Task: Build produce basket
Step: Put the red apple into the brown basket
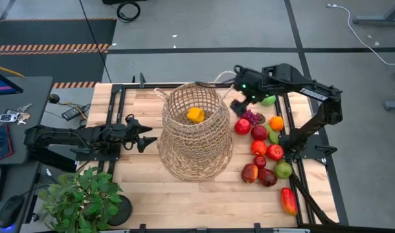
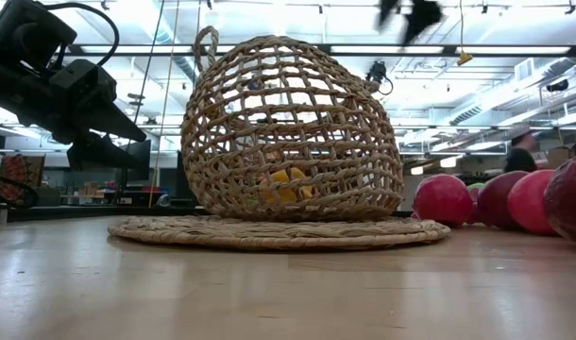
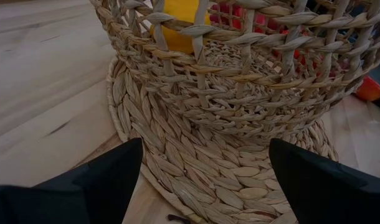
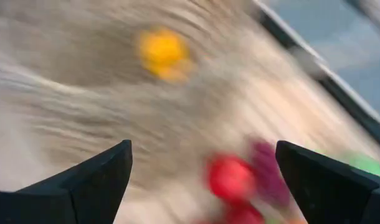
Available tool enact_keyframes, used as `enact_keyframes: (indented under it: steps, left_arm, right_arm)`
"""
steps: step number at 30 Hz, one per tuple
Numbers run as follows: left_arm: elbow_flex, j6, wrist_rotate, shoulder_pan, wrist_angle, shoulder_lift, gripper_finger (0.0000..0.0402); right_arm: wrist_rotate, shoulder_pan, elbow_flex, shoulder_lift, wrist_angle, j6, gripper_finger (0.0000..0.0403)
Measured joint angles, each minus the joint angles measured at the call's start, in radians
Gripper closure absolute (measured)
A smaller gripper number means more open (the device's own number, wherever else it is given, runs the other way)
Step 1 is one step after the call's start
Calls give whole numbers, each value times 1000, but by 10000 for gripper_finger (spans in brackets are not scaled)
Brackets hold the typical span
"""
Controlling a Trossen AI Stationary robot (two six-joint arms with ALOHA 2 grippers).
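My right gripper (image 1: 238, 103) is up off the table with its fingers spread wide, nothing in them. The basket (image 1: 196, 133) sits just to one side of it, with a yellow-orange pepper (image 1: 195, 115) already inside. The remaining produce (image 1: 263, 152) is scattered right below and beside the gripper. The left gripper (image 1: 147, 138) waits spread apart, tips almost at the basket's woven base.

I see the tan open-weave basket (image 1: 196, 133) upright on its round woven mat at table centre, one yellow piece (image 1: 195, 115) inside. The remaining produce (image 1: 262, 149) lies clustered on the table to its right.
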Motion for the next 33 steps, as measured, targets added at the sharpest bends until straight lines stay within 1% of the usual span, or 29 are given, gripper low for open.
enact_keyframes:
  steps: [1,2,3,5,7,9,13,16,19,20,23,27,33]
  left_arm:
    - [0,0,0,0,0,0,45]
    - [0,0,0,0,0,0,45]
    - [0,0,0,0,0,0,45]
    - [0,0,0,0,0,0,45]
    - [0,0,0,0,0,0,45]
    - [0,0,0,0,-1,0,45]
    - [0,0,0,0,-1,0,45]
    - [0,0,0,0,-1,0,45]
    - [0,0,0,0,-1,0,45]
    - [0,0,0,0,-1,0,45]
    - [0,0,0,0,-1,0,45]
    - [0,0,0,0,-1,0,45]
    - [0,0,0,0,0,0,45]
  right_arm:
    - [54,0,-1,-1,-56,39,5]
    - [93,0,-9,-4,-59,60,5]
    - [97,1,-26,-15,-34,52,5]
    - [52,5,-68,-49,-16,30,5]
    - [43,11,-95,-78,15,13,5]
    - [42,16,-134,-94,-16,-16,5]
    - [93,33,-236,-139,-52,-24,5]
    - [105,34,-343,-179,-49,-90,5]
    - [46,33,-435,-218,-51,-208,5]
    - [20,34,-457,-227,-52,-216,5]
    - [-73,34,-507,-230,-34,-107,5]
    - [-122,57,-581,-246,31,5,5]
    - [-198,115,-696,-247,43,13,5]
